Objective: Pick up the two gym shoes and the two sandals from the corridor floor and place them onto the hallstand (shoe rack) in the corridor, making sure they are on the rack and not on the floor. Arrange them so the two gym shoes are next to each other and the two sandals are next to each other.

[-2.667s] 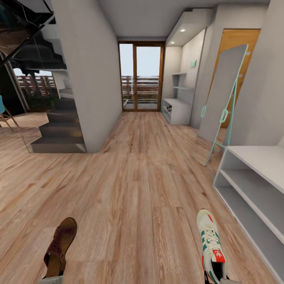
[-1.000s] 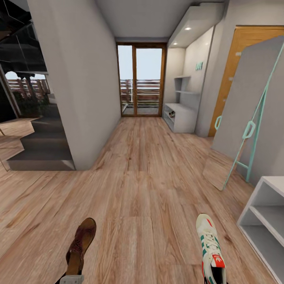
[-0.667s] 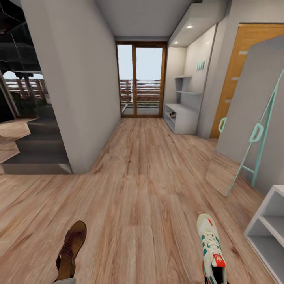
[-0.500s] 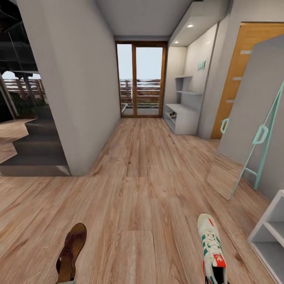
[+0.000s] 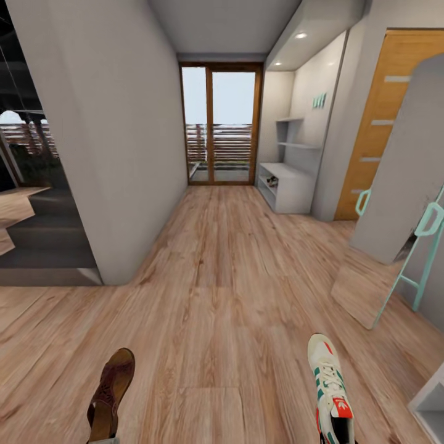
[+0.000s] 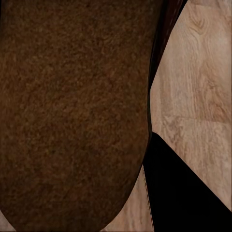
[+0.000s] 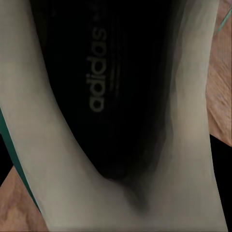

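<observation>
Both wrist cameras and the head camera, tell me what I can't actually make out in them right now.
- Gripper fingers: the sandal in the left wrist view and the gym shoe in the right wrist view sit too close to the lens, so neither grip can be judged.
- Head view: the sandal and gym shoe heels are cut off by the bottom edge.
- Items in the far cabinet: too small.
- The near shelf unit: cut off at the corner.

We count one sneaker (image 5: 330,390) and one sandal (image 5: 111,394) low in the head view, each seen again close up in a wrist view. There is one shoe rack (image 5: 288,186) down the corridor, with a corner of a second cabinet (image 5: 430,404) at the right edge. We see one leaning mirror (image 5: 401,209), one wooden door (image 5: 377,129), and one glass double door (image 5: 220,123).
</observation>
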Motion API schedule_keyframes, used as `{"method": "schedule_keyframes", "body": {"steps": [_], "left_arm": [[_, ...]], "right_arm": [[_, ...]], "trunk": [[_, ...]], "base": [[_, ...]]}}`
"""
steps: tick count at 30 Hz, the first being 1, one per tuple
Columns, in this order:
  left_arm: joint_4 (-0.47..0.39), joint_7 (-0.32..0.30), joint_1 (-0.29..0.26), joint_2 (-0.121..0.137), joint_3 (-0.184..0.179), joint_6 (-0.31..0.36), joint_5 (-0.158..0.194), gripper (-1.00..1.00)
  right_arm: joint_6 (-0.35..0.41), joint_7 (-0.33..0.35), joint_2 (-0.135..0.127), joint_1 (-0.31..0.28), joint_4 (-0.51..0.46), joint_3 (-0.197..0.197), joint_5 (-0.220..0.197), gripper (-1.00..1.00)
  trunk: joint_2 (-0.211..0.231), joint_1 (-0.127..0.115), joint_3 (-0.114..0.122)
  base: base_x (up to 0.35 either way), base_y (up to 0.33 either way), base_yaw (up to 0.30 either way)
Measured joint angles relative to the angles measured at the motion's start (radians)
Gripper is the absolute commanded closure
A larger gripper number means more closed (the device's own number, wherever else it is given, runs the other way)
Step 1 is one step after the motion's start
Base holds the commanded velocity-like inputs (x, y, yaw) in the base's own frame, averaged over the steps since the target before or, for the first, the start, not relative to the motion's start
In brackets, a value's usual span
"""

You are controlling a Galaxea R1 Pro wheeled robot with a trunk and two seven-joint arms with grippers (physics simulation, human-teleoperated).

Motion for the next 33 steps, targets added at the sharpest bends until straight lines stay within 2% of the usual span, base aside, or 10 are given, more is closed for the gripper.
{"method": "schedule_keyframes", "body": {"steps": [33], "left_arm": [[0.002,0.0,0.0,0.002,0.001,0.001,0.0,1.0]], "right_arm": [[0.0,-0.002,0.0,0.0,0.0,0.0,-0.001,1.0]], "trunk": [[0.0,0.0,-0.003]], "base": [[0.337,0.0,0.0]]}}
